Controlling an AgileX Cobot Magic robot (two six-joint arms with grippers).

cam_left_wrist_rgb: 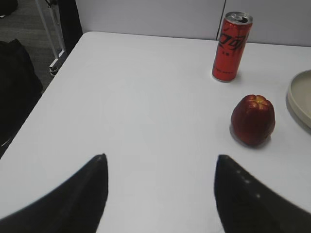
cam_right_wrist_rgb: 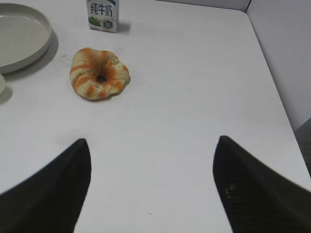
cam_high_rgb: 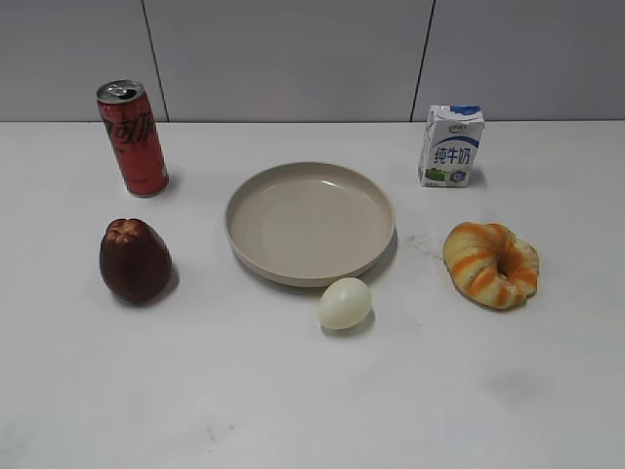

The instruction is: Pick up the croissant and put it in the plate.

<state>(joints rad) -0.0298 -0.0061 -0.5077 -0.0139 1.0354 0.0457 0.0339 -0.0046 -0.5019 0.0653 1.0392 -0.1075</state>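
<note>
One shiny can (cam_high_rgb: 132, 137), one waxy red fruit (cam_high_rgb: 135, 260), one matte round plate (cam_high_rgb: 310, 223), one smooth egg (cam_high_rgb: 345, 303), one carton (cam_high_rgb: 451, 146). Glossy ringed croissant (cam_high_rgb: 491, 264) lies at the plate's 3 o'clock. My left gripper (cam_left_wrist_rgb: 160, 162) and right gripper (cam_right_wrist_rgb: 153, 145) gape, released.

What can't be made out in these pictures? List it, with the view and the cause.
- Plate: left wrist view shows only a sliver, cut by the right edge; right wrist view cuts it at the left edge.
- Egg: right wrist view, nearly all beyond the left edge.
- Left tool and right tool: only finger ends show; absent from the exterior view.
- Milk carton: top cropped in the right wrist view.
- Croissant: underside hidden everywhere.
</note>
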